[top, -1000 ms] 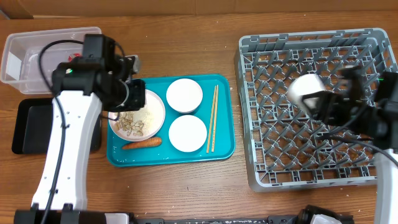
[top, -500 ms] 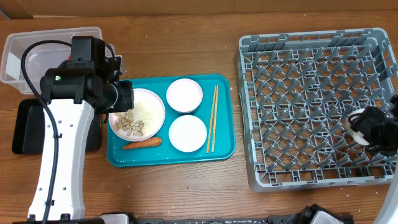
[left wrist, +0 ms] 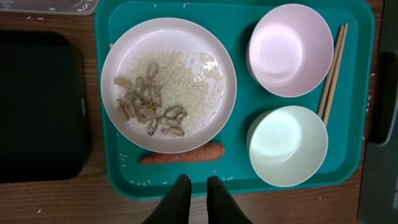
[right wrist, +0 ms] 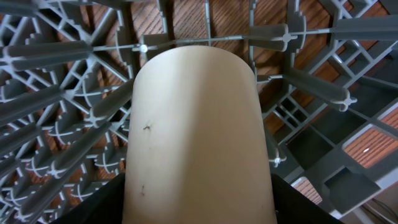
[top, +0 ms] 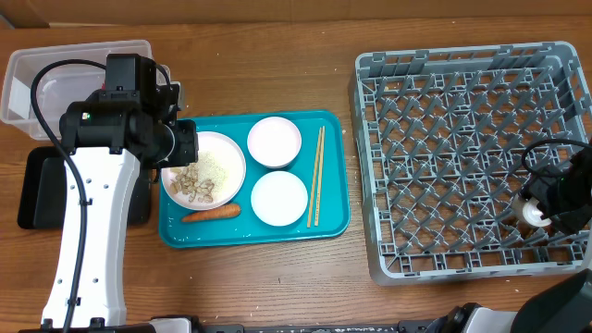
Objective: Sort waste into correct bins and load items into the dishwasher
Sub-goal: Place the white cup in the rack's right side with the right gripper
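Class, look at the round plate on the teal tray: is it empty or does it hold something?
Not empty. The plate holds white rice grains and beige nut shells; the carrot lies beside it on the teal tray.

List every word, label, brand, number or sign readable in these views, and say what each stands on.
None: no readable text in any view.
The teal tray, plate, two bowls, chopsticks and carrot are unmarked.
The grey dish rack, clear tub and black tray carry no label.
The white cup shows only small dark specks.
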Motion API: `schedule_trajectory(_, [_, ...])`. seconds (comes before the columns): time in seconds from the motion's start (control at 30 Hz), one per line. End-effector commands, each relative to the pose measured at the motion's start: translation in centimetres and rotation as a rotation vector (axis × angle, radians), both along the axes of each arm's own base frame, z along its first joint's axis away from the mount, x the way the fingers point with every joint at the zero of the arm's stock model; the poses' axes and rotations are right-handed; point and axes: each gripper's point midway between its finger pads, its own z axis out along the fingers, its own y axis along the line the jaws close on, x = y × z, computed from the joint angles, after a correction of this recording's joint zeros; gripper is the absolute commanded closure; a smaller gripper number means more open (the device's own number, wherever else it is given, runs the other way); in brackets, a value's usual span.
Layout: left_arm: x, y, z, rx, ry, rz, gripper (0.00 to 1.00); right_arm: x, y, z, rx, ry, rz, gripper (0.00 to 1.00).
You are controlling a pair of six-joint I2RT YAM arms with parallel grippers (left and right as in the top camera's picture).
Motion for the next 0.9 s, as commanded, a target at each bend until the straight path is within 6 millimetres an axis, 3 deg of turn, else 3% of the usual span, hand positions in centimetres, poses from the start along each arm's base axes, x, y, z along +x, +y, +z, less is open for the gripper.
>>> schedule_trajectory(0.0, [0.1, 0.3, 0.6, 0.010, -0.022, 0.004, 0.87, 0.1, -1.0, 0.7, -0.028, -0.015, -0.030, 0.60])
schedule_trajectory(0.1, [0.1, 0.3, 0.6, 0.010, -0.022, 0.004, 0.87, -0.1, -1.3, 0.7, -0.024, -0.019, -0.068, 0.19])
schedule_trajectory(0.2, [0.1, 0.3, 0.6, 0.010, -0.022, 0.004, 0.87, 0.3, -1.1, 0.7, -0.008, -0.038, -0.069, 0.04])
schedule_trajectory(0.43, [0.1, 0.3, 0.6, 0.010, -0.021, 0.004, 0.86, 2.1, -0.4, 1.4, 0.048, -0.129, -0.058, 0.00])
schedule_trajectory(0.6, [0.1, 0.3, 0.6, 0.010, -0.021, 0.004, 0.68, 4.4, 0.9, 4.4, 0.123, -0.253, 0.004, 0.00])
schedule_trajectory(0.7, [0.0, 0.3, 0.6, 0.010, -0.019, 0.004, 0.51, 6.3, 3.2, 7.5, 0.217, -0.380, 0.112, 0.00])
schedule_trajectory(0.87, [-0.3, 0.2, 0.5, 0.003, -0.006, 0.002, 0.23, 8.5, 9.9, 12.0, 0.373, -0.583, 0.406, 0.00])
